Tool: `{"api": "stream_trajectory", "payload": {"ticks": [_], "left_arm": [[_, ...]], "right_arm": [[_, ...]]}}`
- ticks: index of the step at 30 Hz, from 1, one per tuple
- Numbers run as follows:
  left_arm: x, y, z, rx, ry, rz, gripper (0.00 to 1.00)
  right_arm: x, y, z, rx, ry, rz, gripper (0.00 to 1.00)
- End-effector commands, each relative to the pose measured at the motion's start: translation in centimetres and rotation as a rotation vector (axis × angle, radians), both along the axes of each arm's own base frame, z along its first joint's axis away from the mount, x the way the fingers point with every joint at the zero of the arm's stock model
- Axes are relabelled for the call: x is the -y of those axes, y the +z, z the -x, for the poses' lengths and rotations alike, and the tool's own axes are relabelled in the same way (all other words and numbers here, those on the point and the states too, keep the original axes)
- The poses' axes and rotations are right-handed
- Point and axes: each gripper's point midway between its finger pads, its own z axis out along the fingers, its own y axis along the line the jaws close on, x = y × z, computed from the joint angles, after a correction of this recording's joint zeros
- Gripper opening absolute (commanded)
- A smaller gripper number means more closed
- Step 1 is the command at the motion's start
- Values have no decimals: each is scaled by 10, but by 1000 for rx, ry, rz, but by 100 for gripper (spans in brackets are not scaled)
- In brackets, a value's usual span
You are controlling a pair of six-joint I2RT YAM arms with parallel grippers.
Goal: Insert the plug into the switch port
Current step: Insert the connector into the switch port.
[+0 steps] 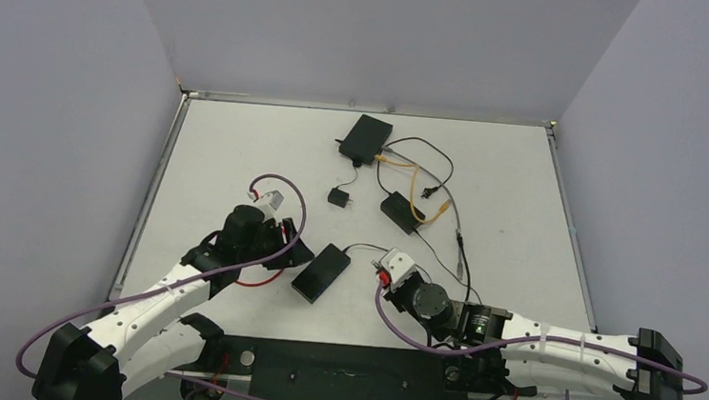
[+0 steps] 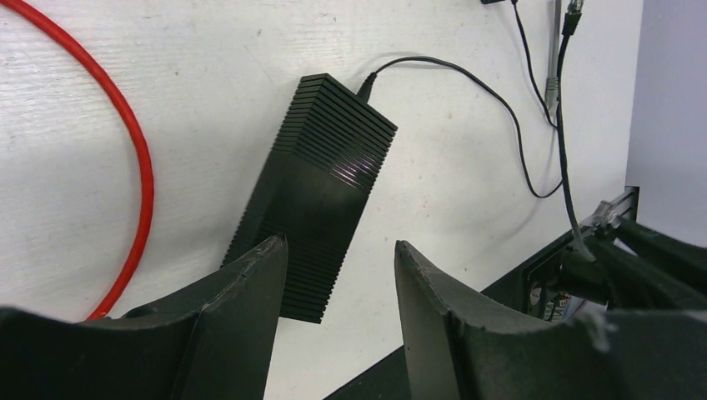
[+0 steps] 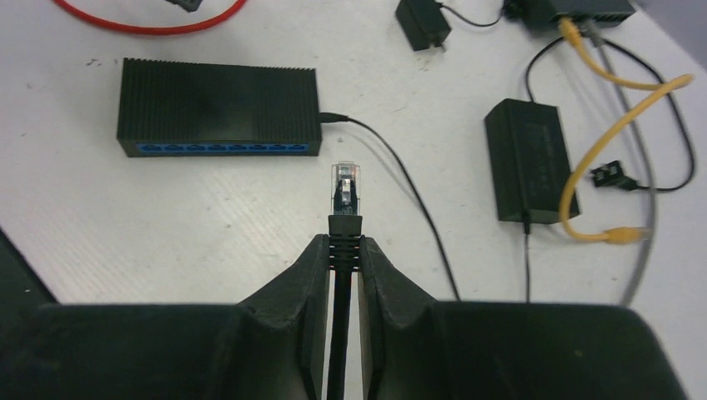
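The black ribbed switch [image 1: 321,272] lies near the table's front, its row of blue ports [image 3: 218,149] facing my right gripper. It also shows in the left wrist view [image 2: 321,187]. My right gripper [image 3: 343,242] is shut on the black boot of a cable whose clear plug [image 3: 346,185] points at the table just right of the switch's port face, a short gap away. My left gripper [image 2: 340,248] is open and empty, hovering over the switch's near left end; in the top view it [image 1: 282,249] sits just left of the switch.
A red cable loop [image 1: 251,281] lies by the left arm. Farther back are a small black adapter [image 1: 337,197], a black box [image 1: 399,211], a second black device [image 1: 365,138], a yellow cable [image 1: 418,191] and thin black and grey cables [image 1: 461,251].
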Motion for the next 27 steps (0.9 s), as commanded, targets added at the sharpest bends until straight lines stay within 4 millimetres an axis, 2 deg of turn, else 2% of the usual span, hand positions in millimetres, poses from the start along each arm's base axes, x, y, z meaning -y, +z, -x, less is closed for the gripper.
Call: {"api": "stream_trajectory", "payload": {"ticks": [1, 7, 12, 21, 27], "left_arm": [[-8, -7, -11, 7, 54, -38, 48], [-16, -24, -13, -28, 99, -80, 48], [-11, -35, -12, -57, 83, -68, 48], [-5, -53, 3, -116, 27, -43, 48], [2, -57, 14, -137, -10, 9, 48]], "right_arm": [[-32, 0, 14, -124, 51, -217, 0], [-53, -26, 27, -192, 102, -200, 0], [-69, -38, 31, -218, 129, -204, 0], [-89, -68, 38, -253, 157, -146, 0], [-101, -75, 41, -259, 181, -100, 0]]}}
